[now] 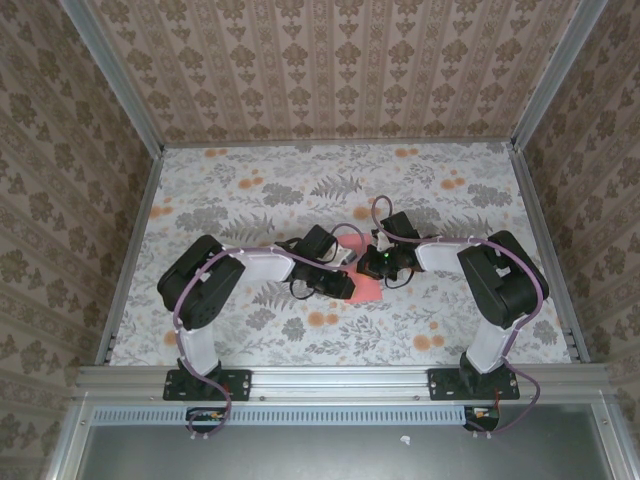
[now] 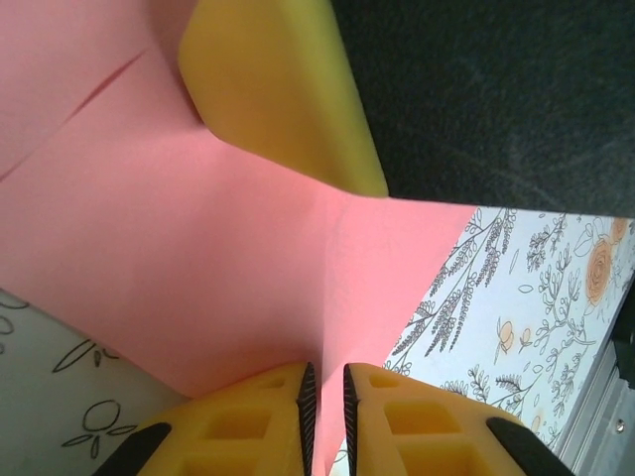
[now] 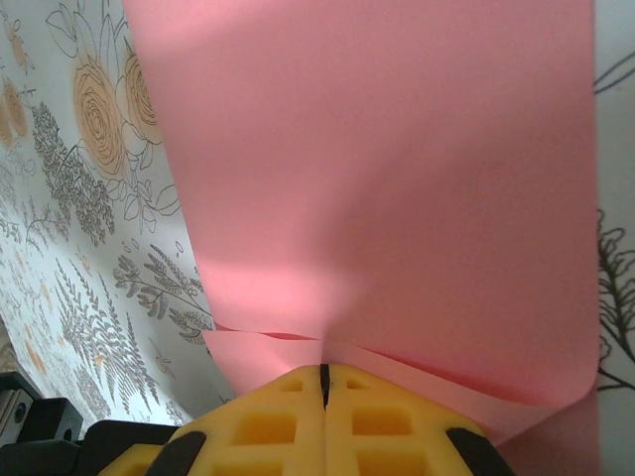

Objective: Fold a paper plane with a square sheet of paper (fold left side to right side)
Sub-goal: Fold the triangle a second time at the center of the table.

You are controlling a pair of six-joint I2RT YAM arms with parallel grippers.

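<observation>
Near the middle of the table (image 1: pixel 250 190), the two arms meet over the square sheet of paper (image 1: pixel 366 291), which shows small and pink between them. The left gripper (image 2: pixel 324 389) has its yellow jaws almost together. An edge of the paper runs into the thin gap, but it is not pinched there. The right gripper (image 3: pixel 324 382) has its jaws pressed tight with the paper tucked between them, and more than one layer shows by its tips. I think a fold is being made: the sheet bends up off the table and a soft line runs down it, but it does not look pressed flat yet. I cannot tell which fold of the plane this is. The next move needs the edges lined up, then the paper laid down and the fold rubbed hard. The grippers are very close. A yellow finger (image 2: pixel 278 89), likely the right one's, sits on the paper just across from the left jaws, so they could bump or tear the thin sheet. Open table lies on the far side and to the left and right. The metal rail (image 1: pixel 340 378) is on the near side, and the walls (image 1: pixel 60 200) stand well apart from the paper.
</observation>
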